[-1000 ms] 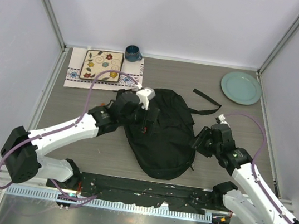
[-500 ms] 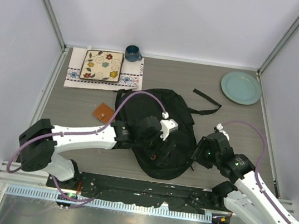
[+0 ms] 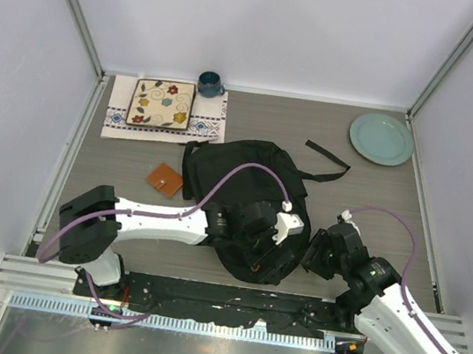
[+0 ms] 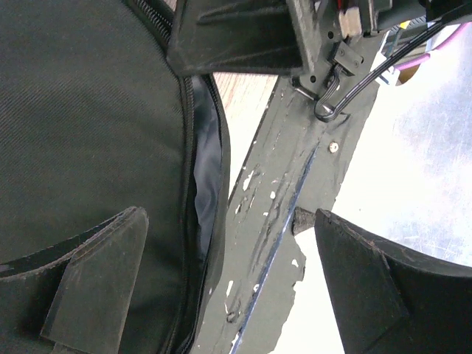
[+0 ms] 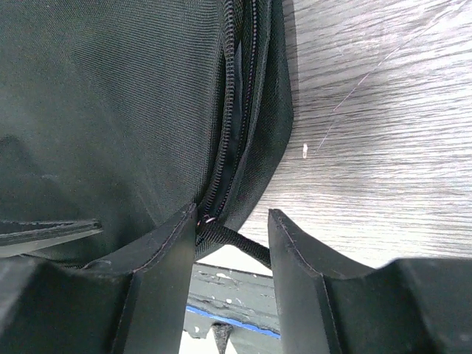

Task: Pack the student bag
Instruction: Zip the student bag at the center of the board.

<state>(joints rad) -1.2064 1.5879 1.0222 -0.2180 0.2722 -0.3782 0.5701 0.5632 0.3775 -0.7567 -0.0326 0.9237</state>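
We saw the student bag (image 3: pixel 248 188), black soft fabric, lying flat mid-way on the table (image 3: pixel 112 176), rounded end toward the arms. The left gripper (image 4: pixel 221 243) stood wide apart over its near edge. The right gripper (image 5: pixel 232 221) stood partly spread around the zip (image 5: pixel 232 110), pinching nothing.

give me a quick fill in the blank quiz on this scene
1. The student bag, the biggest thing in view, is ___ in colour.
2. The plate in the far right corner is pale ___.
3. The left gripper, over the bag's near end, has its jaws wide ___.
Missing words: black; green; open.
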